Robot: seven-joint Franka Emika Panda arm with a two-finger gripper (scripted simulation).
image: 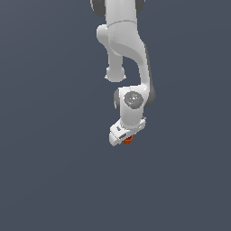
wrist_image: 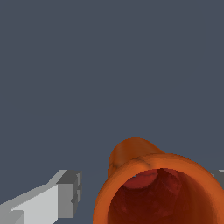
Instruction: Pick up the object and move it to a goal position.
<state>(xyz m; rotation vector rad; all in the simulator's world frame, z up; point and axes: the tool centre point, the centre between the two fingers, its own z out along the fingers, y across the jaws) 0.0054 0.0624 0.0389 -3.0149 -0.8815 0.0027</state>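
Cup (wrist_image: pixel 159 192), small and orange-red, sits right at the gripper (image: pixel 125 139): in the exterior view only a sliver of it shows beneath the white hand, and in the wrist view its rimmed, wider mouth faces the camera, filling the space between the two grey fingers (wrist_image: pixel 65 194), with the narrower closed end pointing away. One finger stands a little clear of the rim on one side; the other is barely visible at the frame edge, next to the rim. Whether the pads actually press on the cup cannot be told from these views, so the grip itself is uncertain; the jaws are at least spread about as wide as the cup. The plain dark surface (image: pixel 45 180) gives no shadow or edge to judge whether the cup rests on it or hangs above it. No goal marker is visible. My reading is that this is the grasp or early carry step. The next move calls for a firm closure confirmed first, then a steady carry toward the goal, without tipping the tapered body out of the fingers.
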